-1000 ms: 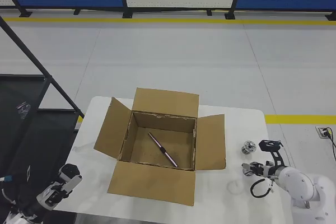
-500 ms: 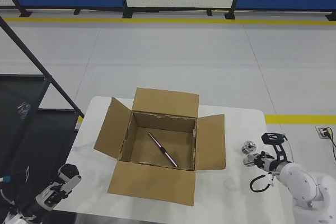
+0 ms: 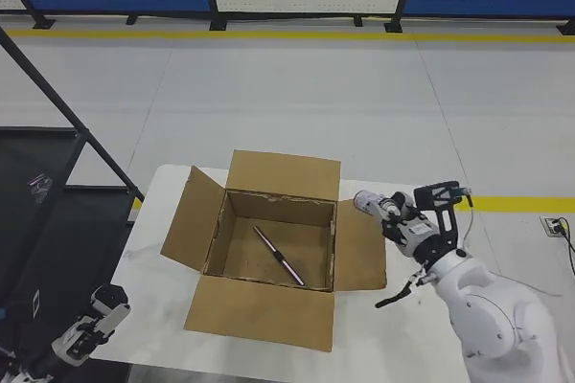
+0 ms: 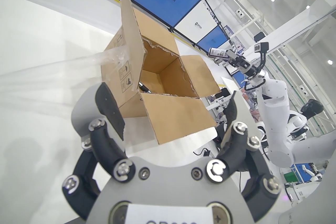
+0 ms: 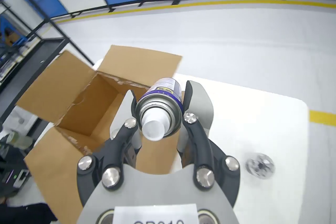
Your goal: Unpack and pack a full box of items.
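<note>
Packing entry, judged partway: I am clamping my right gripper (image 5: 161, 93) on the spray can (image 5: 164, 97), its fingers pressing both sides; I am holding it in the air over the right flap of the open cardboard box (image 3: 268, 177); my left gripper (image 4: 170, 104) is hanging with fingers apart, holding nothing, low by the table's (image 3: 374, 349) near left corner. Inside the box one pen-like rod (image 3: 278, 255) is lying; one round metal piece (image 5: 260, 166) is waiting on the table, probably next. Count: boxes, one; cans, one; rods, one; metal pieces, one.
</note>
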`<state>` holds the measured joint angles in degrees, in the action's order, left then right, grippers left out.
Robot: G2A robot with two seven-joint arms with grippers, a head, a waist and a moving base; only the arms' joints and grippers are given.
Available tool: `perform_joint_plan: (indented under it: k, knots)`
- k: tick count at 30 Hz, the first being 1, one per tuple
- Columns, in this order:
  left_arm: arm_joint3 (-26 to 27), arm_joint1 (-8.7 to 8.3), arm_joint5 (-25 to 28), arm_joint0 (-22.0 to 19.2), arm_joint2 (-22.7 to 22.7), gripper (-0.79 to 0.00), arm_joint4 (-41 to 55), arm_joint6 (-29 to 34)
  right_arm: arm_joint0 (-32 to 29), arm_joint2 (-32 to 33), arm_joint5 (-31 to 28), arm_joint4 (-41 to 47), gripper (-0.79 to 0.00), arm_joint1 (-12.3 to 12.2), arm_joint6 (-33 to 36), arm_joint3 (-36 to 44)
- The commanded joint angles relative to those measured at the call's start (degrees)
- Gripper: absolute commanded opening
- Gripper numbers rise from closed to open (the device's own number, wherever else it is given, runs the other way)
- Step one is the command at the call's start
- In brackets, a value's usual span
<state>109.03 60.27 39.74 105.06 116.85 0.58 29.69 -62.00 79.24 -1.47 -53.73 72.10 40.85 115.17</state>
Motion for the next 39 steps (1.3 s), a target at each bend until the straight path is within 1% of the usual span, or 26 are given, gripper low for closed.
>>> perform_joint_plan:
  k: [1,4,7,11,12,16,19,23,24,27,29,31,36,38,39]
  knots:
    - [0.04,0.10,0.33,0.91,0.70,0.000,0.20,-0.78,4.49,-6.03,-0.70,-0.41,-0.785,0.48,2.70,-3.93]
    - [0.04,0.25,0.82,2.14,1.57,0.000,0.48,-1.64,11.55,-14.84,0.24,-1.53,-0.785,1.81,4.67,-12.13]
    - [0.15,0.36,1.19,3.07,2.26,0.000,0.76,-2.15,18.51,-23.37,2.04,-2.88,-0.785,3.70,5.69,-21.51]
    - [0.27,0.45,1.33,3.68,2.80,0.000,0.98,-2.37,25.99,-32.32,6.98,-5.56,-0.785,6.70,4.76,-33.18]
    - [0.31,0.46,1.39,3.73,2.83,0.000,1.07,-2.36,27.49,-34.04,7.49,-4.81,-0.785,7.52,5.07,-35.83]
    - [0.26,0.48,1.37,3.63,2.78,0.000,1.34,-2.10,33.06,-38.39,8.48,-2.55,-0.785,10.35,5.84,-46.03]
    - [0.05,0.46,1.36,3.29,2.59,0.000,1.49,-1.69,35.86,-40.87,9.15,-1.34,-0.785,12.33,5.58,-52.14]
    - [-0.19,0.42,1.30,2.85,2.44,0.000,1.76,-1.19,38.28,-43.38,10.94,-1.09,-0.785,14.69,3.86,-58.25]
    - [-0.20,0.41,1.37,2.78,2.41,0.000,1.83,-1.03,38.65,-43.76,11.08,-0.70,-0.757,15.22,3.55,-59.29]
    - [-0.50,0.40,1.48,2.63,2.49,0.000,2.06,-0.87,39.86,-44.56,11.10,-0.20,-0.548,16.49,3.46,-62.17]
    - [-0.72,0.41,1.63,2.61,2.55,0.000,2.19,-0.84,40.45,-44.94,11.19,-0.20,-0.443,17.19,3.47,-63.62]
    - [-0.83,0.42,1.66,2.63,2.61,0.000,2.16,-0.88,40.92,-45.05,11.13,-0.05,-0.413,17.75,3.38,-64.75]
    - [-0.75,0.47,1.74,2.67,2.57,0.000,2.20,-0.95,41.50,-44.69,10.81,-0.21,-0.397,18.57,3.62,-65.57]
    - [-0.69,0.49,1.70,2.70,2.58,0.000,2.20,-0.95,41.56,-44.20,10.51,-0.47,-0.329,18.60,4.05,-65.29]
    - [-0.67,0.50,1.69,2.72,2.57,0.000,2.19,-0.95,41.51,-44.00,10.70,-1.06,-0.317,18.55,3.97,-65.10]
